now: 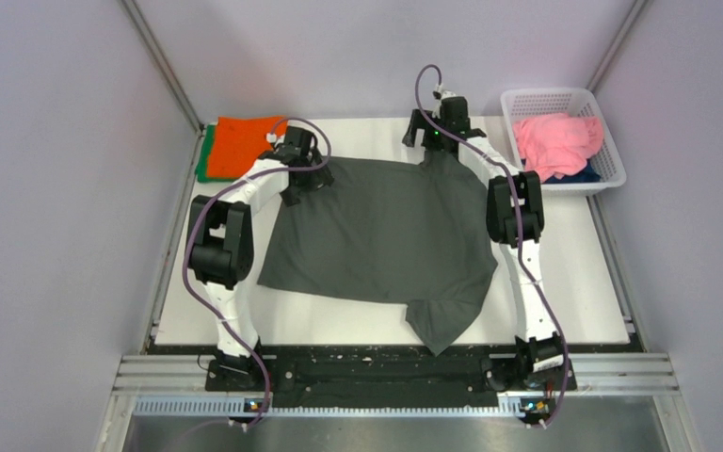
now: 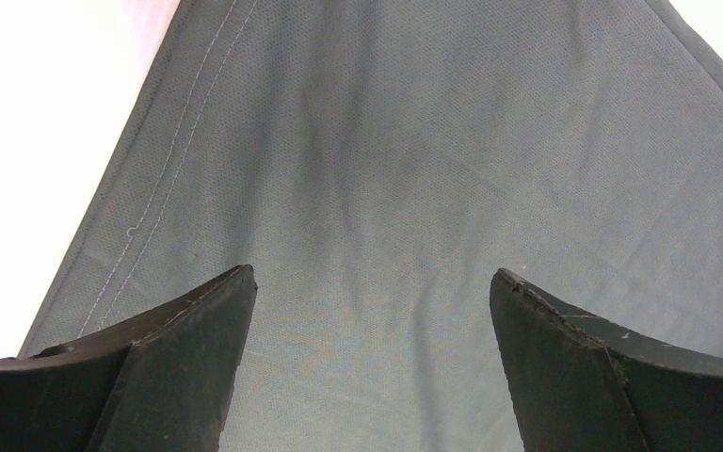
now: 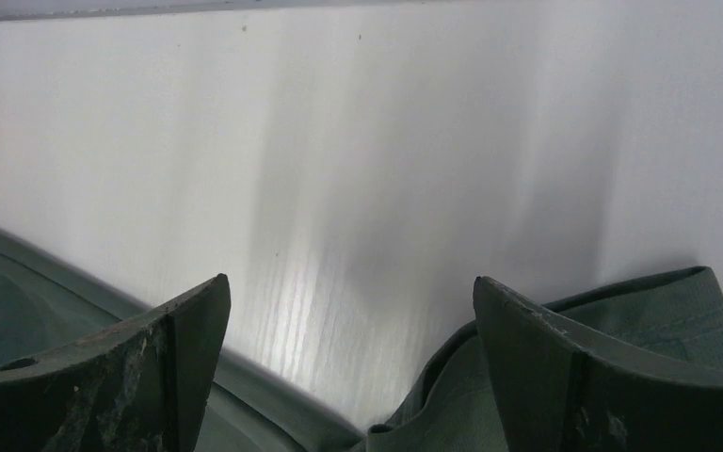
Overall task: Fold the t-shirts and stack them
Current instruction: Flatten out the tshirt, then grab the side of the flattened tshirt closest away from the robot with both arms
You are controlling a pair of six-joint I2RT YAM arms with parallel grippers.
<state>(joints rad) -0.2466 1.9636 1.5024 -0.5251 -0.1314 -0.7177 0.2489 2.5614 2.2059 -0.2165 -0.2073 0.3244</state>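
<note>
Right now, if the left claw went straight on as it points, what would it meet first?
Most likely the dark grey t-shirt: only its cloth shows ahead of the open left claw, though the distance is unclear.

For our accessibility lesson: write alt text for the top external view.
A dark grey t-shirt lies spread on the table, left hand and right hand at its far edge. Folded orange t-shirt far left; basket with pink t-shirt far right.

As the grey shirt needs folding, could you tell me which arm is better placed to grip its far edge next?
Left, probably: the left pincer, open, sits right over the grey shirt, cloth spanning the gap, while the right pincer frames mostly bare table.
</note>
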